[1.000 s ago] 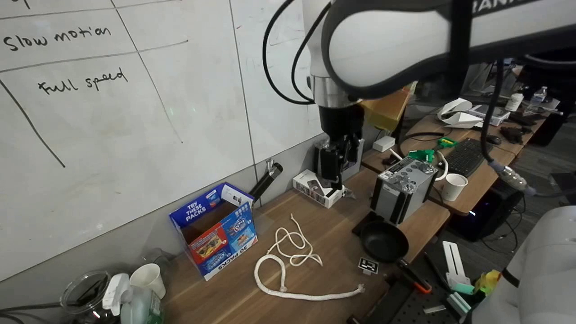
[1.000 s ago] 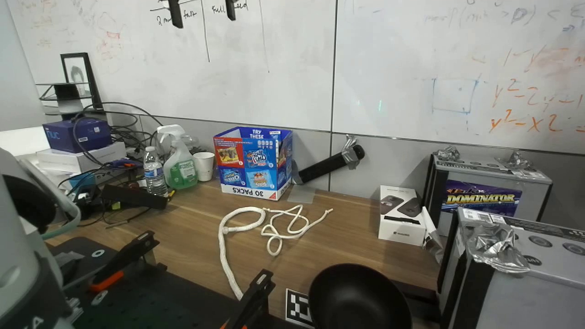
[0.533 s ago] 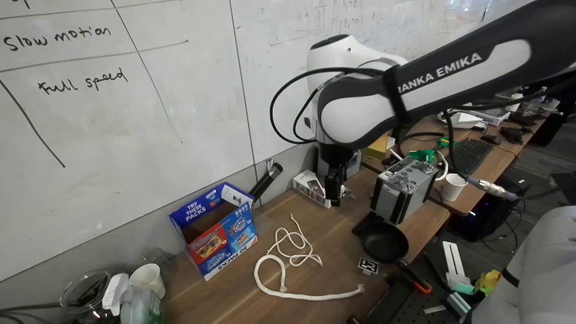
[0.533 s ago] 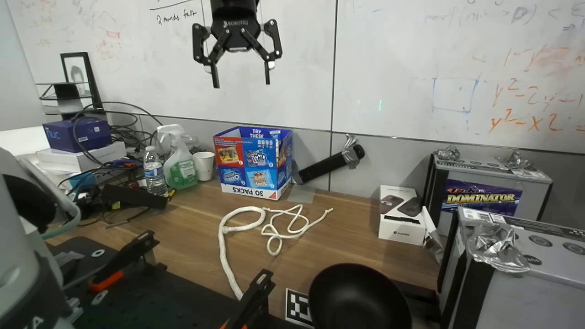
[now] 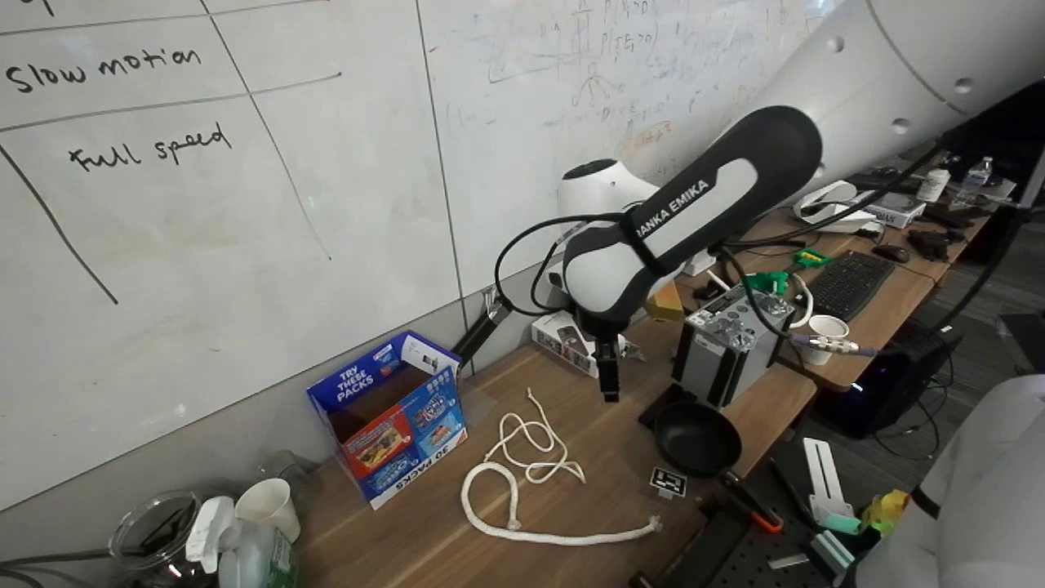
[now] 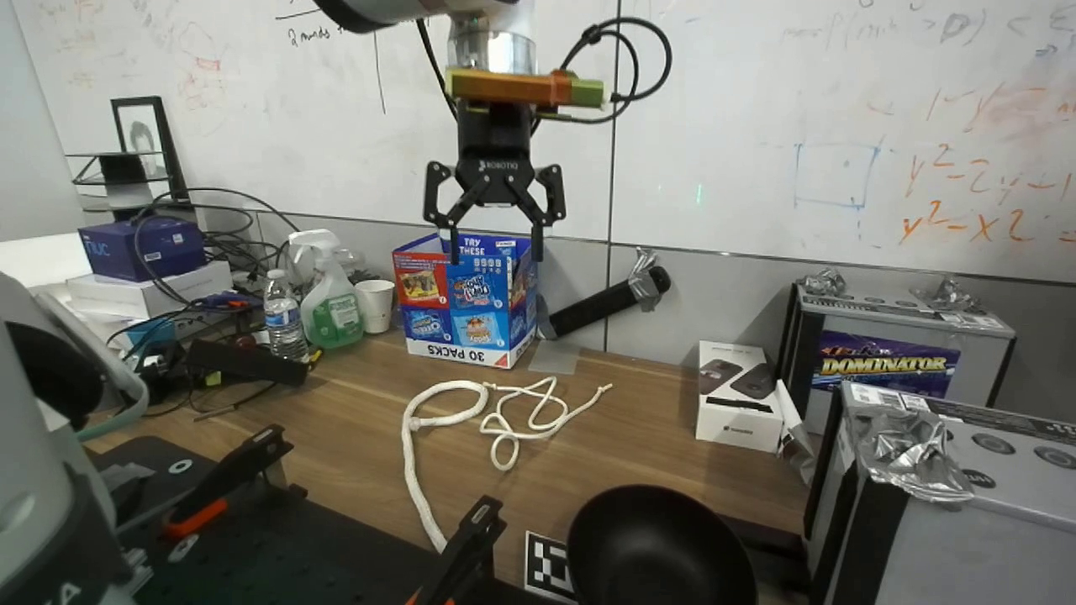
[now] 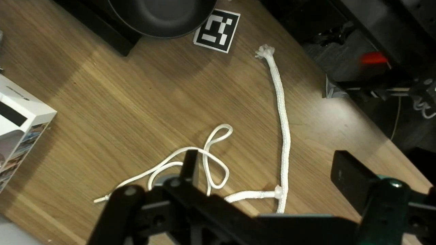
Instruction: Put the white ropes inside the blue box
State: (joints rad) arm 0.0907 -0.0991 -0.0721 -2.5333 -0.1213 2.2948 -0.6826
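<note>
In the wrist view your gripper (image 7: 268,170) hides parts of the thin rope (image 7: 205,152) and the thick rope (image 7: 285,143); the top edge cuts off the pan (image 7: 165,15), the left edge the white box (image 7: 22,115), and a red thing (image 7: 374,58) is too blurred for you to name. In an exterior view a black clamp (image 6: 461,550) covers one end of the thick rope, and your gripper hides bits of the blue box (image 6: 466,302).
</note>
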